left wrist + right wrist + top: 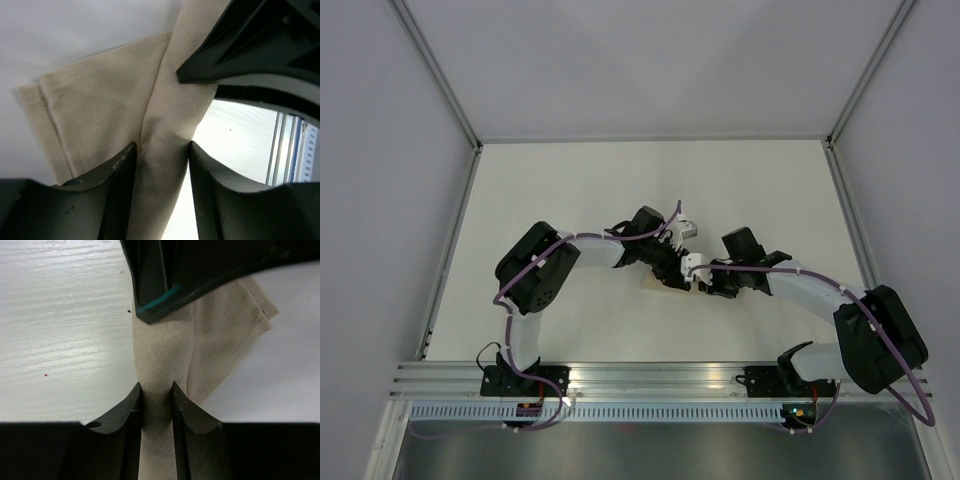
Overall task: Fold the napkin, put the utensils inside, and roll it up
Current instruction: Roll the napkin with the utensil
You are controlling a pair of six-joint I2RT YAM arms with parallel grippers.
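The napkin is a beige cloth gathered into a narrow, rolled band, with a flatter folded panel spreading off one side and ending in a stitched hem. It lies near the middle of the white desk, towards the near edge. From above only a small tan patch shows under the two wrists.

In the right wrist view, the right end effector has its two dark fingers drawn in narrow on the band. The cloth is visibly waisted where they pinch it. The hemmed corner of the panel lies off to the right of that grip.

In the left wrist view, the left end effector straddles the same band at a wider setting. One finger touches each edge of the cloth. I cannot tell whether they are pressing it or only resting against it.

The two end effectors meet tip to tip over the napkin, each showing as a dark shape at the top of the other's view. Both arms bend inward from their bases on the aluminium rail.
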